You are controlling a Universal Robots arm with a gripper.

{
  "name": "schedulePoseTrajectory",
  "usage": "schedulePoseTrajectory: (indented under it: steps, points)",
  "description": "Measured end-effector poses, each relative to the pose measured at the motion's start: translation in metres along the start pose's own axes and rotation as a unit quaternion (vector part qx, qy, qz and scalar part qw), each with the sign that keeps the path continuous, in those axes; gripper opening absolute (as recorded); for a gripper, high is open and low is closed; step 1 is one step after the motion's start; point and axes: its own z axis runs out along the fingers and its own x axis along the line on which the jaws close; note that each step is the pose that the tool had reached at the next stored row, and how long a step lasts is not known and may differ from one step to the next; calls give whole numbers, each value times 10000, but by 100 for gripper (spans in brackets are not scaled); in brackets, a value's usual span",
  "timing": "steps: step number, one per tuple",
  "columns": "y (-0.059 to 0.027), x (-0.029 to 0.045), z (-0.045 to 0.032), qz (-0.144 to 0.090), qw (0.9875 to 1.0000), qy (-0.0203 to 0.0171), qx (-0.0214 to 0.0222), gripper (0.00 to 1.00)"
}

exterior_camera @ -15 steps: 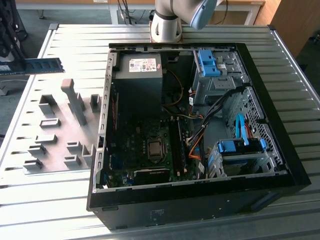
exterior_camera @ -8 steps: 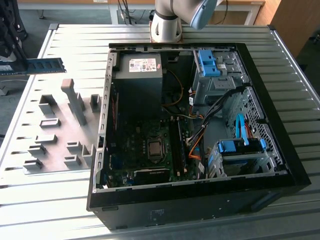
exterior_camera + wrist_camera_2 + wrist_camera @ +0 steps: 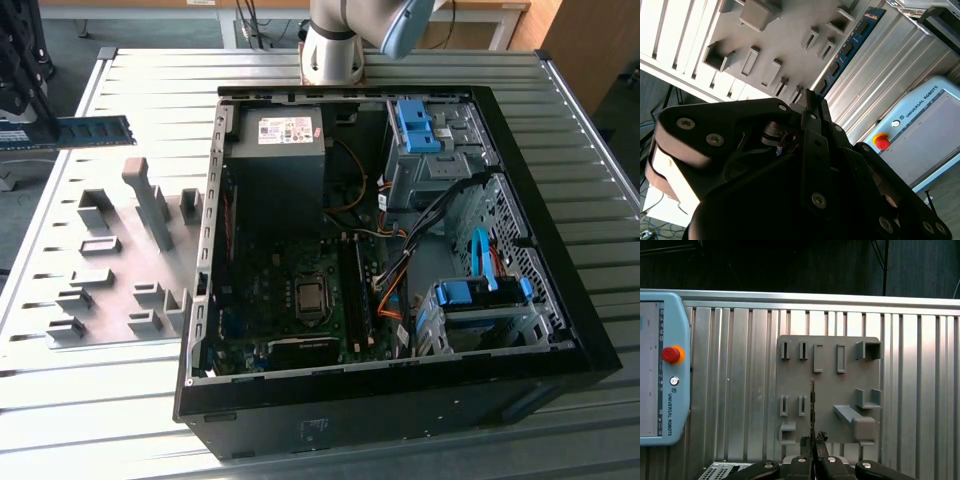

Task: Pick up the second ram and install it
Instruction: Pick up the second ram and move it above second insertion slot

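Above grey fixture plate [image 3: 840, 390], fingers [image 3: 821, 438] pinch the second ram [image 3: 812, 400].

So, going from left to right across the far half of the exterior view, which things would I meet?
The second ram → the power supply → the blue drive bracket.

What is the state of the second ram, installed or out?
Out: the gripper holds the second ram outside the computer case.
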Motion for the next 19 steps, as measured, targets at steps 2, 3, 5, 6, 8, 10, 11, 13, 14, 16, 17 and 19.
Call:
schedulePoseTrajectory:
  steps: [2,3,5,6,8,10,11,13,14,16,17,19]
  points:
    - [-5,0,0,0,10000,0,0,14]
    - [-10,0,0,0,10000,0,0,14]
    - [-18,0,0,0,10000,0,0,14]
    - [-23,0,0,0,10000,0,0,14]
    - [-35,1,-1,0,10000,0,0,14]
    - [-46,1,-1,0,10000,0,0,14]
    - [-52,1,-1,0,10000,0,0,14]
    - [-64,1,-1,0,10000,0,0,14]
    - [-71,1,-2,0,10000,0,0,14]
    - [-81,1,-2,0,10000,0,0,14]
    - [-87,1,-2,0,10000,0,0,14]
    - [-99,2,-2,0,10000,0,0,14]
